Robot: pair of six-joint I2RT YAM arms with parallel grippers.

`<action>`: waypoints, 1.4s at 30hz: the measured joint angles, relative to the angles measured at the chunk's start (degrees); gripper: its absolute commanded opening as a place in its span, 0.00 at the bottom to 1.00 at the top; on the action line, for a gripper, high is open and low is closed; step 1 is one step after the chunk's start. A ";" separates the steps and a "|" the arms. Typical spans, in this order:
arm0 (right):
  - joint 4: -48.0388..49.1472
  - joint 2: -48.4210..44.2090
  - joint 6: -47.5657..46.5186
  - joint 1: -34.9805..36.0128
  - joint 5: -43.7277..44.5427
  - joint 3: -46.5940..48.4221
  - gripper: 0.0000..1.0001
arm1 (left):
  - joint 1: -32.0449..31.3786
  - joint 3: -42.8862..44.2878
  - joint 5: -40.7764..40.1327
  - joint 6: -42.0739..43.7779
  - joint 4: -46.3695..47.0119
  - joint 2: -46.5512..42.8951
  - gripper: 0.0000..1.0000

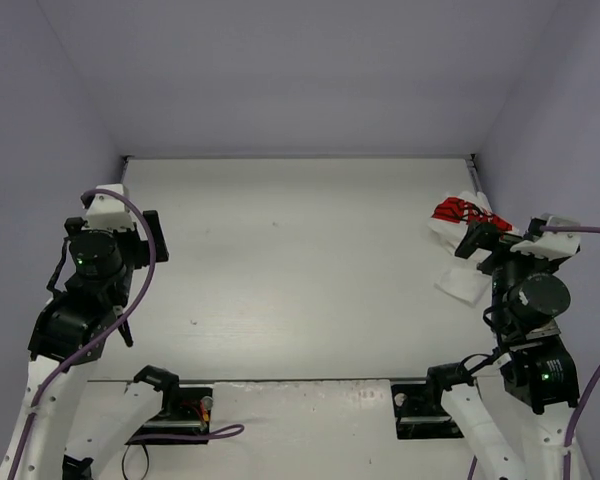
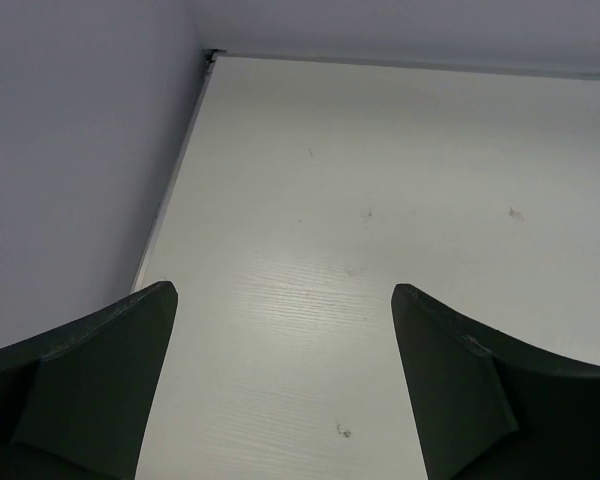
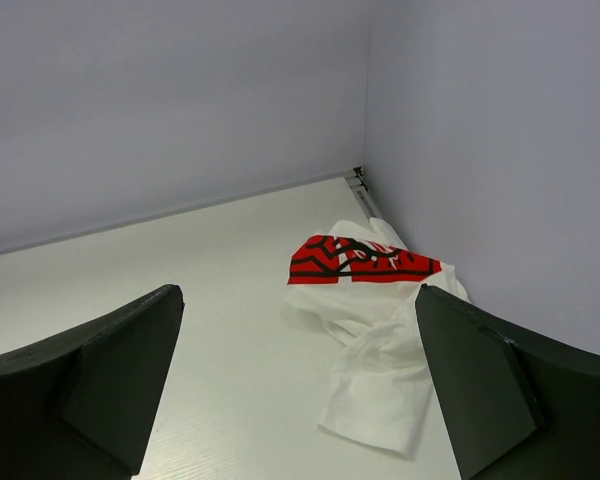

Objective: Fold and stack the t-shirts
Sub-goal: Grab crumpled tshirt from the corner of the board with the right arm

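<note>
Right wrist — crumpled t-shirt [image 3: 375,320] lies on table [image 3: 180,265].

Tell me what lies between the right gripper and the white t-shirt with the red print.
Nothing. In the right wrist view, only open air separates the open right gripper from the crumpled t-shirt.

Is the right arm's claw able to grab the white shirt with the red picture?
Probably yes. The right claw is open and aimed at the t-shirt, which lies crumpled on the table beside the wall, with nothing in between.
</note>
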 measured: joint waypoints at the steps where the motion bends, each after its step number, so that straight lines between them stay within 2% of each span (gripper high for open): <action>1: 0.02 0.24 -0.08 0.00 0.14 0.00 1.00 | 0.00 0.30 0.21 -0.14 -0.22 0.44 0.85; 5: 0.08 2.85 0.27 0.02 2.32 -0.02 1.00 | 0.00 2.13 0.66 -1.46 -1.64 3.25 0.85; 8: 0.50 9.38 3.65 0.05 9.19 0.13 0.98 | 0.00 3.32 1.93 -2.51 -2.06 6.25 0.85; 11: 0.77 20.93 6.79 -0.24 14.31 1.03 0.89 | 0.00 3.89 3.15 -3.84 -2.13 9.13 0.85; 14: 0.98 34.81 11.03 -3.01 14.19 2.65 0.82 | 0.00 4.18 4.84 -4.58 -2.24 12.31 0.85; 18: -0.23 50.00 18.61 -9.51 11.80 3.49 0.83 | 0.00 4.21 7.80 -5.58 -2.55 15.20 0.85; 21: -2.40 58.52 23.57 -11.86 12.31 4.66 0.84 | 0.00 4.21 10.01 -6.51 -2.70 15.50 0.85; 27: -4.22 68.41 30.45 -11.69 12.48 4.21 0.86 | 0.00 3.64 12.91 -7.39 -2.65 14.13 0.85; 34: -3.59 74.32 35.89 -11.88 13.21 1.55 0.80 | 0.00 1.29 15.08 -7.61 -2.81 13.55 0.85; 37: -1.62 74.24 36.90 -12.58 12.73 0.76 0.60 | 0.00 1.15 16.01 -7.97 -2.97 13.52 0.85; 38: -0.48 74.14 37.02 -12.98 12.14 0.29 0.48 | -0.01 1.15 16.33 -8.14 -2.96 13.44 0.85; 39: 0.85 73.98 37.09 -13.42 11.60 -0.30 0.31 | -0.02 1.15 16.52 -8.29 -2.96 13.34 0.85; 41: 3.39 73.52 36.60 -14.29 10.37 -1.64 0.08 | -0.02 1.15 16.74 -8.45 -2.98 13.13 0.85; 42: 4.74 73.40 36.51 -14.68 9.86 -2.33 0.00 | -0.02 1.15 16.85 -8.51 -2.96 13.03 0.85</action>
